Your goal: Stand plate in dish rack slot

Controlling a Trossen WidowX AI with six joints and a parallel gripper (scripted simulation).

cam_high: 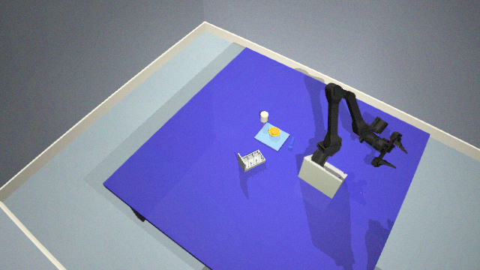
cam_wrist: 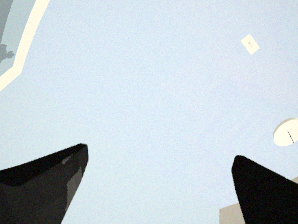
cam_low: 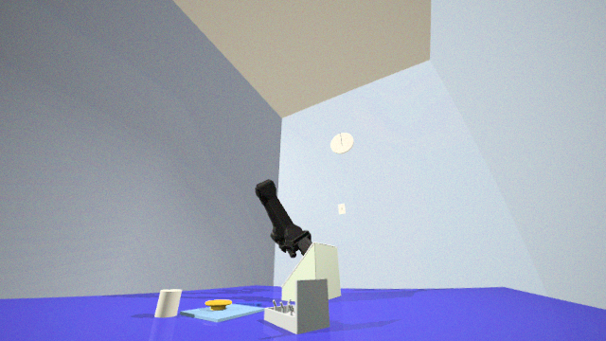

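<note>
The plate (cam_high: 274, 131) (cam_low: 218, 302) is small, round and yellow-orange. It lies flat, a little above the light blue board (cam_high: 265, 140) (cam_low: 243, 309), on a narrower yellow foot or base. The dish rack (cam_high: 256, 166) (cam_low: 312, 305) is small and whitish, with short rails in its low tray and a tall panel at one end. No plate stands between its rails. My gripper (cam_high: 401, 160) (cam_wrist: 161, 159) is open and empty, far to the right of plate and rack in the top view. It is hidden in the exterior view. The wrist view shows walls, floor and ceiling beyond the fingers.
A large off-white box-like holder (cam_high: 320, 180) (cam_low: 326, 265) stands around the arm's base, between gripper and rack in the top view. A white cylinder (cam_high: 264, 117) (cam_low: 169, 303) stands near the board. A small blue utensil-like thing (cam_high: 291, 142) lies at the board's right.
</note>
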